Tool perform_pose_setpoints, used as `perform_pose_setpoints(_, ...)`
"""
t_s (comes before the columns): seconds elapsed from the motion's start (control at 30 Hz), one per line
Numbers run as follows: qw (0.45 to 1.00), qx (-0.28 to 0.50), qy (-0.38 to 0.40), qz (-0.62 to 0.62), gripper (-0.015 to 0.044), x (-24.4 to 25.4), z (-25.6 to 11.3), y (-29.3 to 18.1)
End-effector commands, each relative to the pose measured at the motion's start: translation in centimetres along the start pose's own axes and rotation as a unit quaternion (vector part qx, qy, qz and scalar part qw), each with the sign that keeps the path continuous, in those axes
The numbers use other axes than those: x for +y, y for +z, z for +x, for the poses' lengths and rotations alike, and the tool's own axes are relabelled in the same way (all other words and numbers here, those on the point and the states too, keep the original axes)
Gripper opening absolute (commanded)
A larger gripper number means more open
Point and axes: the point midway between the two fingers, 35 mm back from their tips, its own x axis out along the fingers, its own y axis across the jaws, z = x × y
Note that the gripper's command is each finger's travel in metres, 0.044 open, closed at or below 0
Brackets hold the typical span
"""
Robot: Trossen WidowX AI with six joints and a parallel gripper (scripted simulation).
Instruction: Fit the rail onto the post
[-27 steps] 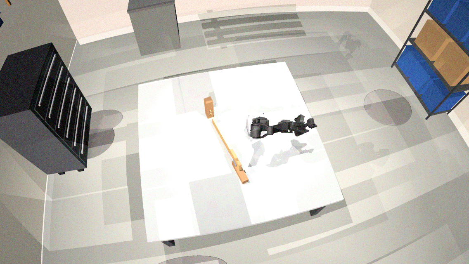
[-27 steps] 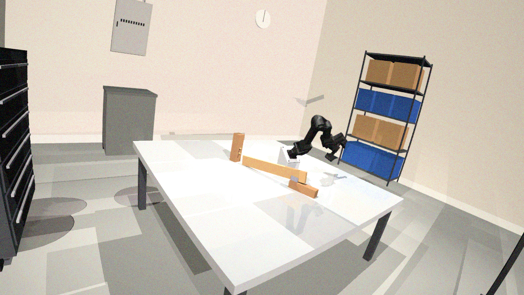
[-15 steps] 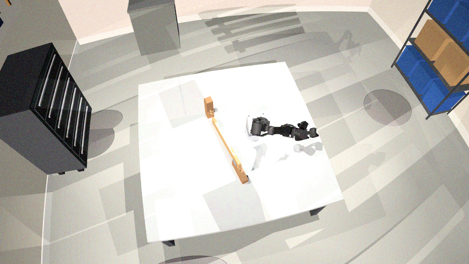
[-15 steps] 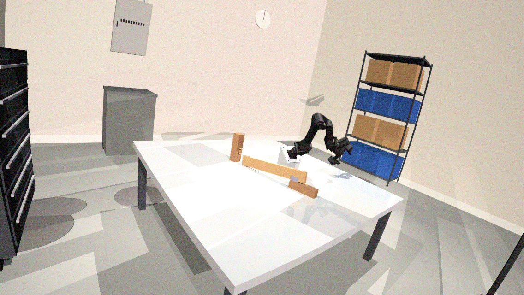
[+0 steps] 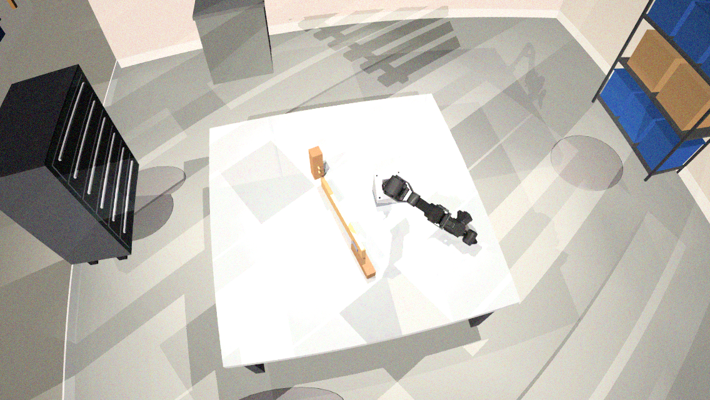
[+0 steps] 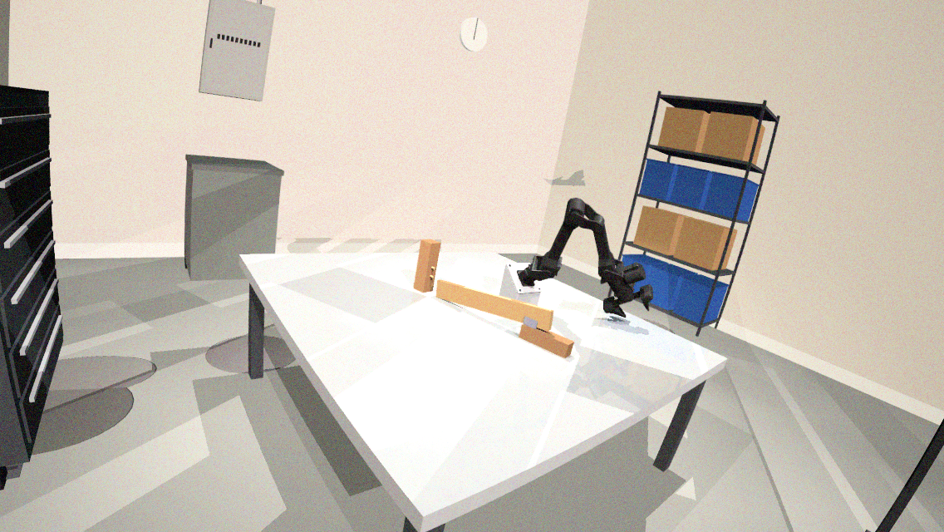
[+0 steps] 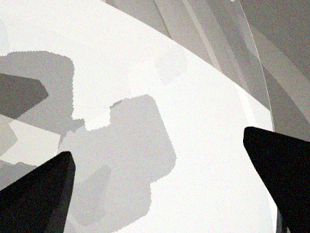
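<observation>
The long wooden rail (image 5: 341, 216) (image 6: 494, 304) lies across the white table. Its one end sits in the grey bracket on the low footboard block (image 5: 365, 264) (image 6: 545, 341). Its other end rests on the table just in front of the short upright post (image 5: 315, 161) (image 6: 427, 264), whose two pegs face the rail. My gripper (image 5: 470, 239) (image 6: 628, 306) is open and empty. It points down just above the table near the right edge, well to the right of the rail. The wrist view shows both fingertips (image 7: 160, 189) wide apart over bare table.
The arm's white base (image 5: 383, 191) stands right of the rail's middle. A black drawer cabinet (image 5: 64, 164) stands left of the table, a grey cabinet (image 5: 233, 37) behind it, and a shelf with blue bins and boxes (image 6: 700, 204) to the right.
</observation>
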Motion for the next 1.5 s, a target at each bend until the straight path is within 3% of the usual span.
perform_pose_setpoints(0.0,0.997,0.039,-0.005,0.062,0.044,-1.1,0.2,-3.5)
perform_pose_setpoints(0.37,0.96,0.151,-0.053,0.23,0.044,-4.3,-2.0,-13.9)
perform_pose_setpoints(0.73,0.884,0.252,-0.129,0.373,0.044,-6.5,-7.5,-24.0)
perform_pose_setpoints(1.1,0.786,0.391,-0.201,0.435,0.044,-5.6,-18.0,-34.3)
perform_pose_setpoints(1.47,0.66,0.539,-0.254,0.458,0.044,-2.2,-32.4,-40.0)
